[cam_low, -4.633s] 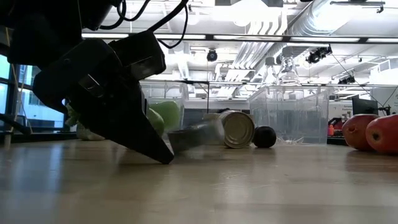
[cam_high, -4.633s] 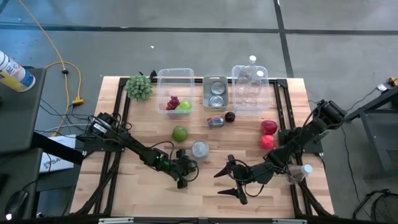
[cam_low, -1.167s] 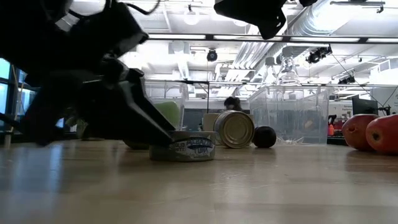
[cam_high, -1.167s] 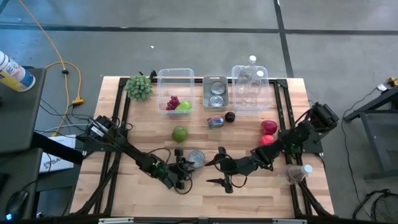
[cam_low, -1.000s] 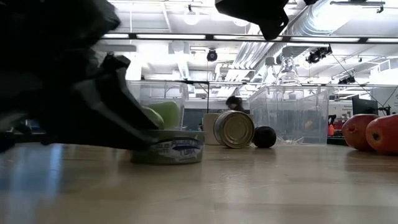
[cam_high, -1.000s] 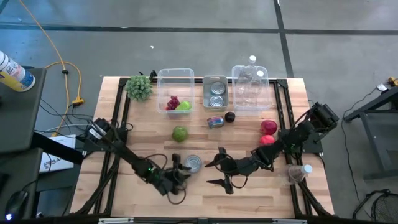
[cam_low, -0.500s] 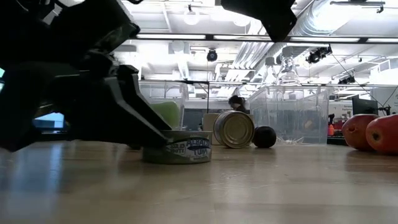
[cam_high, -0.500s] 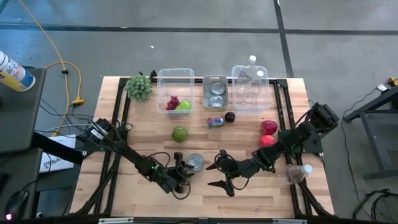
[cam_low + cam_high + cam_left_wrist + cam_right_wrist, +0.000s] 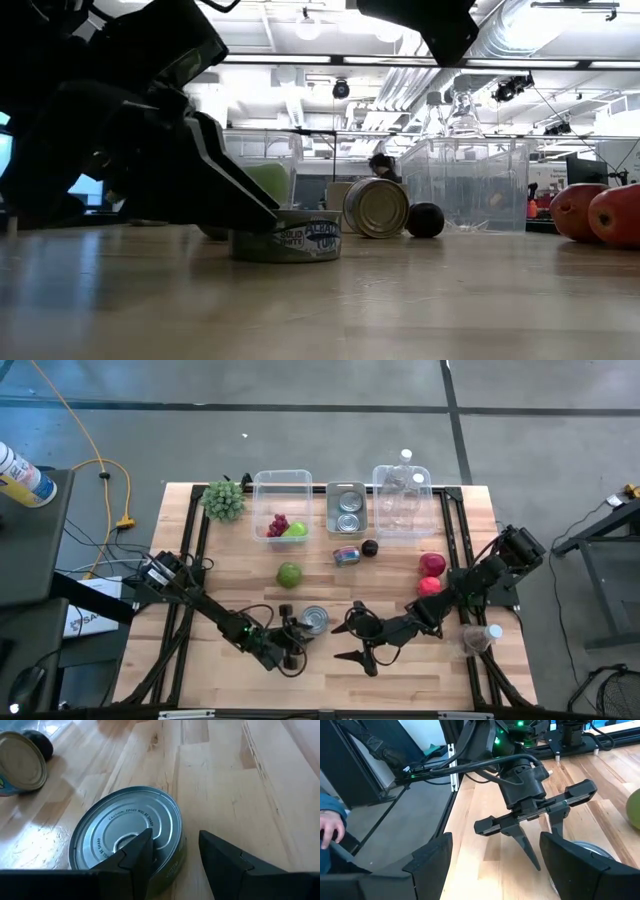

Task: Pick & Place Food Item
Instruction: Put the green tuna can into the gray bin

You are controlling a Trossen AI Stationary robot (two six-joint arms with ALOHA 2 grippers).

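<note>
A flat tuna can [image 9: 315,620] [image 9: 127,832] lies on its base on the wooden table, near the front middle. My left gripper [image 9: 298,632] [image 9: 175,834] is open and low at the can's near-left side. Its fingers straddle the can's rim, one over the lid and one over the bare table beside it. My right gripper [image 9: 345,632] hangs open above the table just right of the can, with nothing between its fingers. In the low view the can [image 9: 285,240] shows under a dark finger of the left gripper. My left gripper touches the can with one finger only. That fingertip [image 9: 142,842] lies on the lid [image 9: 150,822], just inside the rim. The other finger [image 9: 220,857] stands outside the rim, apart from the can. The fingers slant down from the table's near left. The can sits flat on the table.
Behind the can are a green apple [image 9: 289,574], a tin on its side [image 9: 347,555], a dark plum [image 9: 370,547] and two red apples [image 9: 431,575]. Three bins [image 9: 345,490] line the far edge. A bottle [image 9: 482,635] lies at the right edge. A person's hand [image 9: 330,827] shows beyond the table.
My left gripper has rolled its wrist, staying low at the can. The can has moved slightly toward the table's front and stays flat. My right gripper has moved a little lower and toward the table's far left.
</note>
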